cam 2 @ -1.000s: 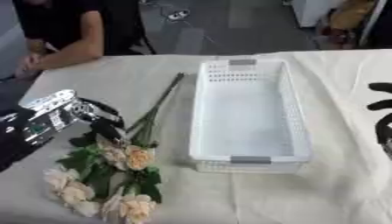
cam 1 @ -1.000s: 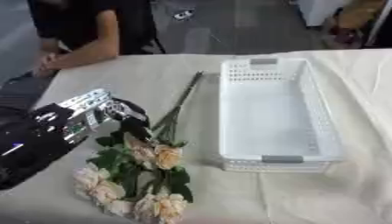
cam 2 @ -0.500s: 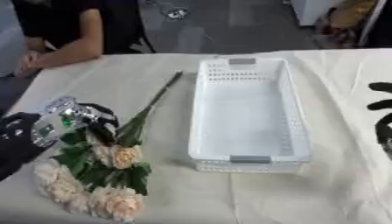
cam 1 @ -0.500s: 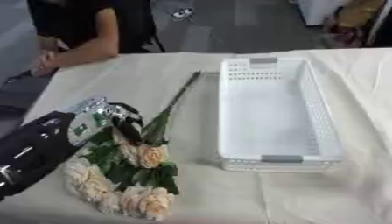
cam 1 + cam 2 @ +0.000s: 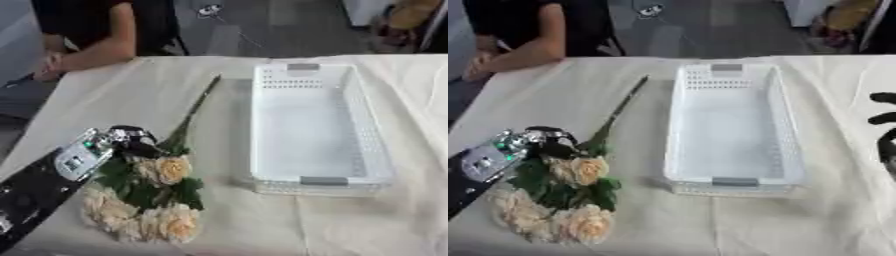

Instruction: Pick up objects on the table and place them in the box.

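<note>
A bunch of cream and peach roses [image 5: 166, 172] with green leaves lies at the table's near left, its long stem [image 5: 199, 107] pointing away toward the far side. My left hand [image 5: 96, 150] comes in from the lower left, its dark fingers [image 5: 136, 139] curled over the stems just above the blooms. The white perforated box [image 5: 376, 135] stands empty to the right of the flowers, long side running away from me. Dark parts of my right hand [image 5: 883, 120] show only at the right edge of the right eye view, beyond the box.
A cream cloth [image 5: 131, 90] covers the table. The table's far edge [image 5: 219, 57] runs just behind the box, with dark floor beyond it. A strip of bare cloth separates the stem from the box's left wall.
My left hand has dropped from above the bunch down onto the stems, and its spread fingers have curled in. The flowers have shifted a little to the left, and the box has hardly shifted.
</note>
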`<action>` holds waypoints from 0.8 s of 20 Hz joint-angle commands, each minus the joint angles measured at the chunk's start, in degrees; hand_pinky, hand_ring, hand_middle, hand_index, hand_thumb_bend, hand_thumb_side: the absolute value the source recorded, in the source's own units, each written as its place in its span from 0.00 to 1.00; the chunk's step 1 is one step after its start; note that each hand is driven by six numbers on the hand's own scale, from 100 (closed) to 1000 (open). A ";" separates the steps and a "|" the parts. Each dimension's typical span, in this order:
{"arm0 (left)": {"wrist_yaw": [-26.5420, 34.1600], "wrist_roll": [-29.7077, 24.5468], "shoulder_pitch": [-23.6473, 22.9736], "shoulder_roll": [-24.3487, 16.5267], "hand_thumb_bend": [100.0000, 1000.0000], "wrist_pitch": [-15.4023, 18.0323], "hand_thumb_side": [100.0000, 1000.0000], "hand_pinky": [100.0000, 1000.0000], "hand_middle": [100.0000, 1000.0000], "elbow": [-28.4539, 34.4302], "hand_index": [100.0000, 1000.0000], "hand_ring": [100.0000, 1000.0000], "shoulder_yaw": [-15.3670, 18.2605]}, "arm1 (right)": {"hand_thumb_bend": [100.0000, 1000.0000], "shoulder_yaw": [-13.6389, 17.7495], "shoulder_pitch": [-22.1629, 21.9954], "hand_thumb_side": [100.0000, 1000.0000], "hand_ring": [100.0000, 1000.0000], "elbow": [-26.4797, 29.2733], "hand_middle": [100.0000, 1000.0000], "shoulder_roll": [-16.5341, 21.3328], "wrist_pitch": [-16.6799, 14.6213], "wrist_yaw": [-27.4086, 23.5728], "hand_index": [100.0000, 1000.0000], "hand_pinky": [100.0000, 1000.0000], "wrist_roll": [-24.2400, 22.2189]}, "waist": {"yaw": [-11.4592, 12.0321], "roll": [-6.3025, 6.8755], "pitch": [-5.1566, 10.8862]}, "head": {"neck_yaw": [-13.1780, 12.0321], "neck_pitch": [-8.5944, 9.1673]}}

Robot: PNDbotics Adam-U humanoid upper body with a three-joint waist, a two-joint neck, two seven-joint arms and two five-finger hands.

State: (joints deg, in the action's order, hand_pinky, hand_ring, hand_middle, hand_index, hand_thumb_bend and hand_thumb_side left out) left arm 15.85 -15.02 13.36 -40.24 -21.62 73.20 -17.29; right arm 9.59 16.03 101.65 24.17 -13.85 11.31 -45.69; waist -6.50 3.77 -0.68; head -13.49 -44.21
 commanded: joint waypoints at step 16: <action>22.32 18.62 -1.25 4.43 0.00 9.52 0.40 0.00 0.13 13.68 0.25 0.00 7.89 | 0.00 0.81 0.83 0.22 0.79 0.98 0.95 0.76 0.12 0.20 1.00 0.60 0.36 | 0.50 -0.57 0.35 | 1.29 0.09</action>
State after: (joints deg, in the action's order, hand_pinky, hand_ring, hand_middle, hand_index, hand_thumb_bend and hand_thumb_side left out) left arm 37.79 3.06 11.13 -34.35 -12.32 85.23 -10.63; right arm 10.03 16.02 101.67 24.15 -13.72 11.36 -45.54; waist -6.13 3.42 -0.78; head -12.57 -44.21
